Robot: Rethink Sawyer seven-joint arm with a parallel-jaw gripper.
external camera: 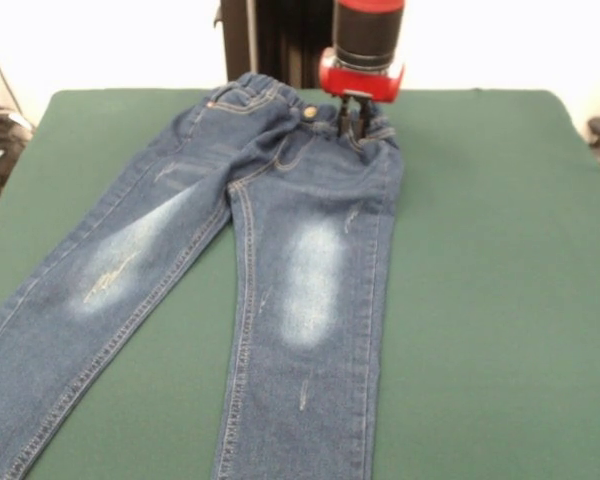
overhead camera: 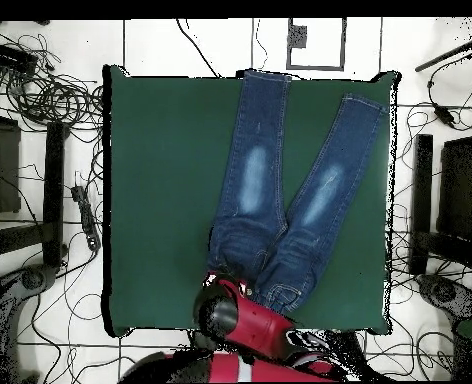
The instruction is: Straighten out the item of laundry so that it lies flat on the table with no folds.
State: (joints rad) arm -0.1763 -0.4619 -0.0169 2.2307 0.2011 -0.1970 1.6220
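Jeans (external camera: 280, 250) front-up on green surface (external camera: 480, 250), legs splayed in V toward 6 o'clock in front view, whitish thigh patches, waistband bunched at 12 o'clock. Fingers (external camera: 353, 118) close together, tips down on waistband; whether pinching denim, cannot tell.

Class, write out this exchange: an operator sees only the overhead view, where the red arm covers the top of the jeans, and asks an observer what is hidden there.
Operator: Where is the claw?
Observer: The claw is down at the waistband of the jeans, beside the button.
Operator: Does the waistband lie flat?
Observer: No, it is gathered, and the cloth puckers just under the claw.
Operator: Which side of the jeans faces up?
Observer: The front: the fly shows below the button.
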